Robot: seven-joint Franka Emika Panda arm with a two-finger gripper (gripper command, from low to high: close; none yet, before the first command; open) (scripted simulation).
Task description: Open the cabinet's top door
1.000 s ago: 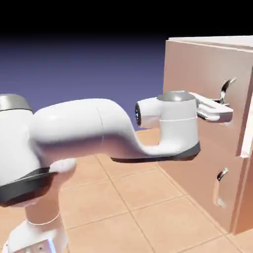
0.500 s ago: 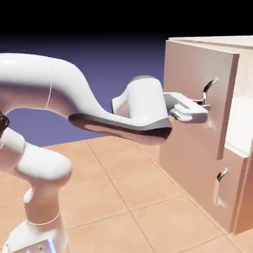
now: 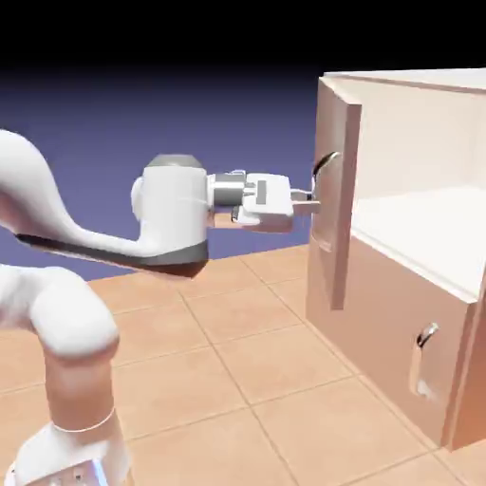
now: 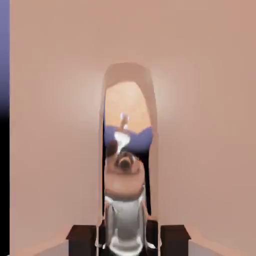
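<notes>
From my remote seat, the exterior view shows the white arm [image 3: 85, 237] curving in from the left and running level toward the right, above the tan tiled floor [image 3: 228, 380]. At its tip my pincer [image 3: 306, 197] is clamped tight on the handle [image 3: 325, 169], the curved silver bar on the top door [image 3: 332, 199]. That door stands swung well out from the cabinet [image 3: 418, 313], edge-on to me, near the middle of the picture. To its right I see the pale interior [image 3: 418, 171] laid bare, and lower down the shorter panel [image 3: 399, 342] sits flush with its small silver handle [image 3: 426, 335]. In the hand view the door's tan wood fills the picture, with the shiny bar rising between the two dark fingertips [image 4: 82, 239].
</notes>
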